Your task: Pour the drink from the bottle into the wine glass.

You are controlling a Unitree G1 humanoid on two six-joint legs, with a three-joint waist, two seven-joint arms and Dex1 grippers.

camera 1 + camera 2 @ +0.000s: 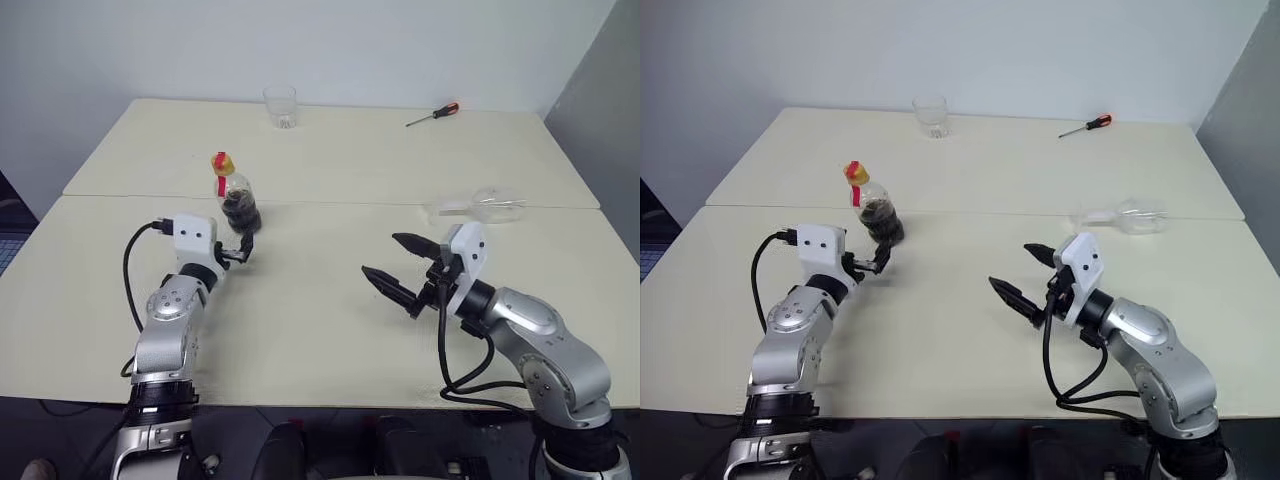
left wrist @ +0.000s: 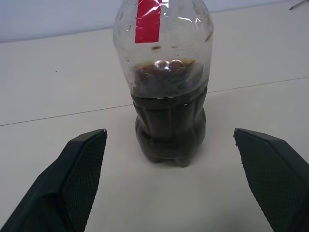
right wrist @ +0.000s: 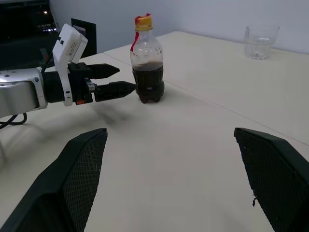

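Counter (image 1: pixel 330 330): cream top with a seam running across it just behind the bottle.
Bottle (image 1: pixel 236 197): upright near the seam, on the robot's left side. Yellow-orange cap on, red label at the neck.
Drink (image 2: pixel 170 130): dark brown-red, fills the lower part of the bottle, foam ring at the surface.
Left end effector (image 1: pixel 243 247): fingers spread wide, level, pointing at the bottle from just in front of it. In the left wrist view the two fingertips (image 2: pixel 87 154) stand either side of the bottle's base and short of it. No contact visible.
Right end effector (image 1: pixel 392 262): fingers spread wide, holding nothing. Well to the right of the bottle, above the counter, pointing toward the bottle side. In the right wrist view the bottle sits between its fingers, far off.
Wine glass (image 1: pixel 482 206): lying on its side, far to the right of the bottle, on the seam. Looks clear and empty.
Tumbler (image 1: pixel 281 106): clear, upright, well behind the bottle near the far edge.
Screwdriver (image 1: pixel 433 115): red handle, lying at the far edge, behind and well right of the bottle.
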